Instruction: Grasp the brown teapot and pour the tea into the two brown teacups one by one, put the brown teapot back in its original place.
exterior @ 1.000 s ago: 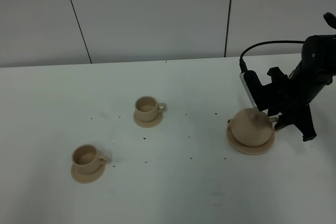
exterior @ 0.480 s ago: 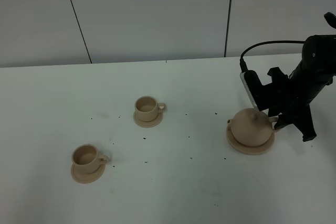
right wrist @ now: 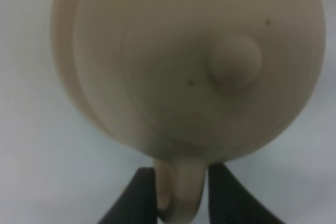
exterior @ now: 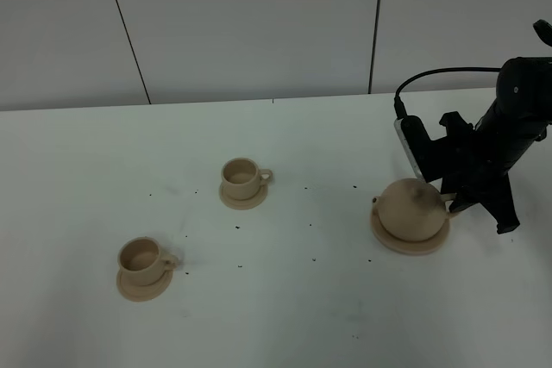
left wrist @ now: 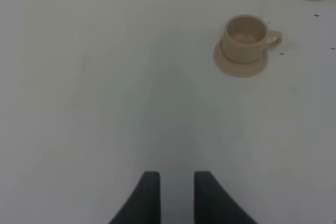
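The brown teapot (exterior: 412, 209) sits on its wide saucer (exterior: 388, 239) at the table's right, and it fills the right wrist view (right wrist: 184, 61). My right gripper (exterior: 450, 200) is shut on the teapot's loop handle (right wrist: 178, 192), one finger on each side of it (right wrist: 181, 182). Two brown teacups stand on small saucers: one mid-table (exterior: 241, 177), one nearer the front left (exterior: 141, 258). My left gripper (left wrist: 177, 190) shows only in its wrist view, high over bare table, empty, its fingers almost together. The near cup (left wrist: 245, 37) lies ahead of it.
Small dark specks are scattered over the white table (exterior: 285, 299). A black cable (exterior: 431, 75) arches over the right arm. A grey panelled wall (exterior: 259, 23) runs behind the table's far edge.
The teapot has shifted very slightly to the left, the right gripper hardly at all. The cups and the left gripper have not moved.
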Available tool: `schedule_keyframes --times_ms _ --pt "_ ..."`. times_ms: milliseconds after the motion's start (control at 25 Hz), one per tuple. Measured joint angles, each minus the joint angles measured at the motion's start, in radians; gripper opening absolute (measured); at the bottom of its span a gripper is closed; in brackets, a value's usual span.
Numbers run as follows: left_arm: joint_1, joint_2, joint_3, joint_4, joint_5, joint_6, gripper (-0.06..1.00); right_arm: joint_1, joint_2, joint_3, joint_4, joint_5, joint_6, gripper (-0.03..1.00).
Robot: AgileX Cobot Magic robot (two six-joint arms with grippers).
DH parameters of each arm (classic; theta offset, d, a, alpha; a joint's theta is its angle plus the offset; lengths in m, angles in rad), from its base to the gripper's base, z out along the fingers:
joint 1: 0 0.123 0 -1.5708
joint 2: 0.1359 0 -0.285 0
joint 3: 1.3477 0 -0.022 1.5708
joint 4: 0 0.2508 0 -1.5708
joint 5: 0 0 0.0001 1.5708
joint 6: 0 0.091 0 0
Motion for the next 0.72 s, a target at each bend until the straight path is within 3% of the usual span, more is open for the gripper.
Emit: schedule_keyframes --times_ms 720 --pt "0.000 0.000 0.000 0.000 0.000 0.000 0.23 0.000 0.000 -0.003 0.033 0.027 0.000 0.10"
